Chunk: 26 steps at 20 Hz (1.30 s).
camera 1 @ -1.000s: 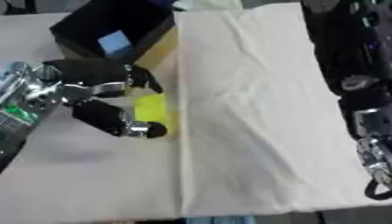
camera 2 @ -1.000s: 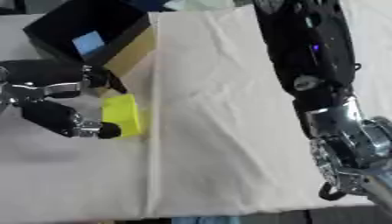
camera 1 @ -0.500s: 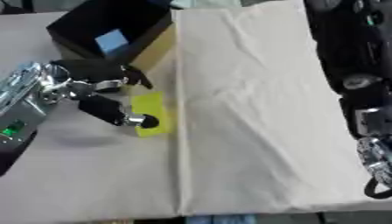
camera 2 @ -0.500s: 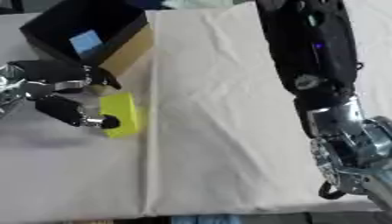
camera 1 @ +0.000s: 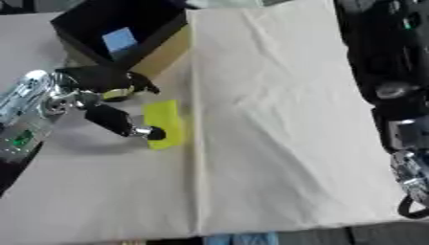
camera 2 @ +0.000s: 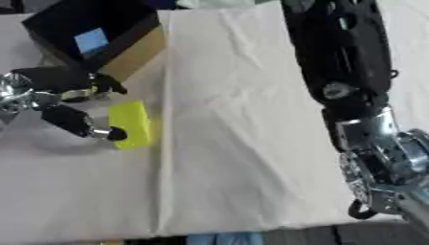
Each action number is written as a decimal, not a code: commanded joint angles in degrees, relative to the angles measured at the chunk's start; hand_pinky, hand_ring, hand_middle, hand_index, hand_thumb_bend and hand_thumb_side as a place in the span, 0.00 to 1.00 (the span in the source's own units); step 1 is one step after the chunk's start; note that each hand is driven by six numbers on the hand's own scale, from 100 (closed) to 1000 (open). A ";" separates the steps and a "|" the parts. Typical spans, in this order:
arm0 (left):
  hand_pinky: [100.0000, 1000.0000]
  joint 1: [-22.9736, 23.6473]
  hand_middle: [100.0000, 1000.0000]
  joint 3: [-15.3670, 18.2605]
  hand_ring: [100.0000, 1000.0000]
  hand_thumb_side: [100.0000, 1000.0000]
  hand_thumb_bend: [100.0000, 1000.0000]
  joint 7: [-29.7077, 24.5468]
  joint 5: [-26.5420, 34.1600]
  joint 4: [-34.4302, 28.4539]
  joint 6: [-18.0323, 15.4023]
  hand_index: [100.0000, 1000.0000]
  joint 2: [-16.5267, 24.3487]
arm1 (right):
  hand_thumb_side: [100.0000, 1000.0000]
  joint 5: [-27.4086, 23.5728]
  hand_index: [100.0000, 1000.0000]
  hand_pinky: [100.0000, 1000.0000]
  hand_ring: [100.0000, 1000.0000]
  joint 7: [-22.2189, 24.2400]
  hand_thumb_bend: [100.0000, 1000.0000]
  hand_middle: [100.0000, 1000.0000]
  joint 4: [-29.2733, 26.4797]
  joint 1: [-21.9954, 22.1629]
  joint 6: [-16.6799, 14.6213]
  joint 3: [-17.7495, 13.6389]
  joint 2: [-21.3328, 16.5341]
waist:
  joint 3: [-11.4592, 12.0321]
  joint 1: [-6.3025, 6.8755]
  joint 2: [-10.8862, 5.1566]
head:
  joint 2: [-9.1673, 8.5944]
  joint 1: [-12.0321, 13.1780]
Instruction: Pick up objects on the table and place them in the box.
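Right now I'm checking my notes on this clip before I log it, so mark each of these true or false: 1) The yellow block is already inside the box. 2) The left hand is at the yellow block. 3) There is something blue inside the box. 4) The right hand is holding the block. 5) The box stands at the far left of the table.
1) False. The yellow block lies on the table, in front of the box.
2) True. The left hand has a fingertip against the block's near end.
3) True. A blue item lies in the box.
4) False. The right hand is at the lower right, far from the block.
5) True.
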 commanded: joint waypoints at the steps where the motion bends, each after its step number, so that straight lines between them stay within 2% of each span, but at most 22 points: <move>1: 0.83 -1.23 0.89 0.70 0.87 1.00 0.67 -0.07 -0.63 -0.05 -1.16 0.96 0.53 | 1.00 -0.56 0.86 0.86 0.91 -0.17 0.00 0.70 -1.54 -0.88 0.07 -0.64 -0.35 | 0.00 0.01 -0.97 | 0.44 0.14; 8: 0.81 -1.11 0.84 0.34 0.85 1.00 0.68 0.95 -2.49 0.00 -2.18 0.92 0.32 | 1.00 -1.18 0.86 0.86 0.91 -0.54 0.00 0.70 -1.92 -0.44 0.03 -1.01 -0.11 | -0.07 0.07 -0.87 | 0.29 -0.05; 16: 0.77 -0.74 0.80 0.33 0.83 1.00 0.63 6.28 -8.09 2.55 -2.99 0.89 -0.93 | 1.00 -1.86 0.86 0.86 0.91 -0.70 0.00 0.69 -2.43 -0.13 0.13 -1.39 0.19 | -0.48 -0.08 -0.65 | 0.22 -0.18; 19: 0.73 -0.48 0.77 0.52 0.81 1.00 0.56 8.42 -8.91 3.84 -3.01 0.87 -1.51 | 1.00 -2.00 0.86 0.86 0.91 -0.73 0.00 0.69 -2.61 -0.02 0.19 -1.54 0.20 | -0.53 -0.12 -0.55 | 0.26 -0.29; 21: 0.69 -0.35 0.74 0.54 0.78 0.99 0.47 9.93 -8.77 3.95 -2.99 0.84 -1.78 | 1.00 -2.09 0.86 0.86 0.91 -0.82 0.00 0.69 -2.75 0.09 0.30 -1.71 0.17 | -0.55 -0.14 -0.49 | 0.28 -0.33; 22: 0.66 -0.28 0.70 0.52 0.74 0.98 0.39 10.70 -8.26 3.63 -2.99 0.80 -1.88 | 1.00 -2.14 0.86 0.86 0.91 -0.88 0.00 0.69 -2.81 0.15 0.36 -1.80 0.13 | -0.54 -0.15 -0.48 | 0.32 -0.34; 23: 0.64 -0.26 0.68 0.51 0.73 0.97 0.37 11.43 -7.48 2.90 -3.03 0.78 -1.90 | 1.00 -2.20 0.86 0.86 0.91 -0.94 0.00 0.69 -2.89 0.23 0.39 -1.89 0.09 | -0.51 -0.14 -0.47 | 0.36 -0.36; 26: 0.54 -0.29 0.53 0.39 0.61 0.85 0.23 12.61 -5.38 0.10 -2.73 0.64 -1.56 | 1.00 -2.39 0.86 0.86 0.91 -1.13 0.00 0.69 -3.17 0.49 0.42 -2.15 0.08 | -0.41 -0.11 -0.48 | 0.49 -0.36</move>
